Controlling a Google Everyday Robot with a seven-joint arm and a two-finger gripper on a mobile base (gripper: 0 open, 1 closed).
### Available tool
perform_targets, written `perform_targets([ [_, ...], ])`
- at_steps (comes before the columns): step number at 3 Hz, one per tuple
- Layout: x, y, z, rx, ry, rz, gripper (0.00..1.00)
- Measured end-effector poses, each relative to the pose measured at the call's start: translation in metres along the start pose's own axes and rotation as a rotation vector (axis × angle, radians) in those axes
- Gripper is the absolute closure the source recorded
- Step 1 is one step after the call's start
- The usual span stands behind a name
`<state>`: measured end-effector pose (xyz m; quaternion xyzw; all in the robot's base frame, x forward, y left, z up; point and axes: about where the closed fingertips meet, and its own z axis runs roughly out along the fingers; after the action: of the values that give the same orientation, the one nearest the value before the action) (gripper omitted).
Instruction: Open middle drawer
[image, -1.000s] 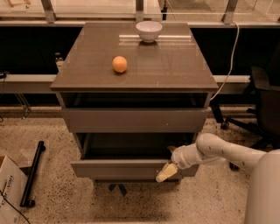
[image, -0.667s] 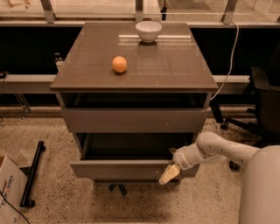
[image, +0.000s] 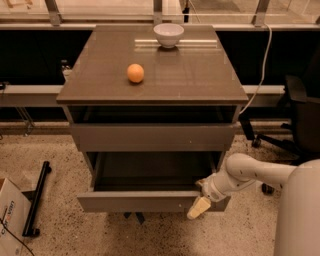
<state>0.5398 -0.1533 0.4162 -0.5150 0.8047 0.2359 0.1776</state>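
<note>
The grey-brown cabinet (image: 150, 85) stands in the middle of the camera view. The middle drawer (image: 145, 201) is pulled well out towards me, and its dark inside (image: 150, 172) shows. My gripper (image: 199, 206) is at the right end of that drawer's slab front, touching its front edge, on a white arm (image: 250, 175) that reaches in from the lower right. The taller top drawer front (image: 150, 137) sits above it, slightly out from the frame. The lowest drawer is the pulled-out one.
An orange (image: 135, 73) and a white bowl (image: 168, 35) sit on the cabinet top. A cardboard box (image: 10, 215) and a black bar (image: 37, 200) lie on the floor at the left. A black office chair (image: 297, 110) stands at the right.
The middle drawer has slid a little further out towards me, and my gripper has moved with it, down and slightly right in the view.
</note>
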Motion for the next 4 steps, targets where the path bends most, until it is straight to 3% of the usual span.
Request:
perform_targets([
  [1, 0.004, 0.022, 0.001, -0.004, 0.047, 0.013, 0.37],
  [2, -0.001, 0.078, -0.002, -0.031, 0.086, 0.016, 0.36],
  [3, 0.008, 0.112, 0.003, -0.113, 0.092, 0.049, 0.13],
  [4, -0.003, 0.103, 0.006, -0.163, 0.065, 0.025, 0.00],
])
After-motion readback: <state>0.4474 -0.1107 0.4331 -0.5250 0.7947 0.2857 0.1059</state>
